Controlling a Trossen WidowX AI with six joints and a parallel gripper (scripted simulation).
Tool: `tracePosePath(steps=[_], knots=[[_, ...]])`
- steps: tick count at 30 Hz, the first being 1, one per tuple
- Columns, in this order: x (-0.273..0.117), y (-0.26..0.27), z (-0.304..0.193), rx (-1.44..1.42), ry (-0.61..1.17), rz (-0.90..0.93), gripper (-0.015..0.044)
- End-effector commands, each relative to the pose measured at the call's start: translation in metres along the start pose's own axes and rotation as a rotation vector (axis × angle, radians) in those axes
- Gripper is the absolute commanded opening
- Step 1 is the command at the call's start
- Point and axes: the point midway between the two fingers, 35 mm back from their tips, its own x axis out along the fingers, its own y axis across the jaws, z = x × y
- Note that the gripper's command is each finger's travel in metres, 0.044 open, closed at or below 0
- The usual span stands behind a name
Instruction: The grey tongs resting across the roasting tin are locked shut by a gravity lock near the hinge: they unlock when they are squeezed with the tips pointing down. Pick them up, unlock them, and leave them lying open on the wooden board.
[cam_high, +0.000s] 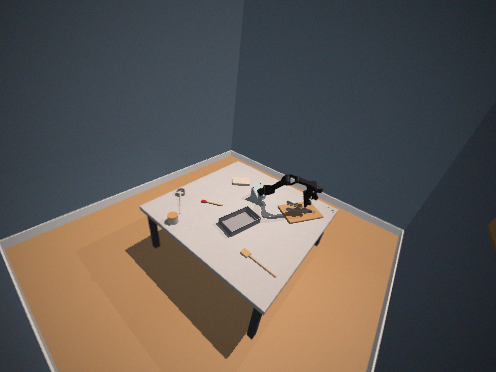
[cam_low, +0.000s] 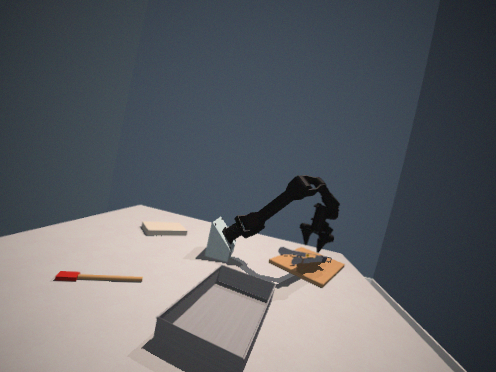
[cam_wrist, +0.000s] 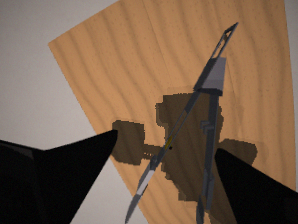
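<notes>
Two arms of grey tongs lying splayed on wooden board; gripper hovering above, spread wide, gripping nothing; roasting tin, red spatula sitting well apart.

The hand hangs spread wide above the wooden board, with air under its fingertips. The tongs lie splayed directly beneath it. The roasting tin stands well apart across the bench.

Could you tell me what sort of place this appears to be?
Probably a bare kitchen-style test room: a table in a walled corner carries a roasting tin, tongs on a wooden board, and a spatula.
</notes>
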Motion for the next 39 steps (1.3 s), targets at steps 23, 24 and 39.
tracePosePath(steps=[23,24,39], knots=[[-0.124,0.116,-0.016,-0.134,-0.142,0.092,0.0440],[-0.124,0.116,-0.016,-0.134,-0.142,0.092,0.0440],[-0.124,0.116,-0.016,-0.134,-0.142,0.092,0.0440]])
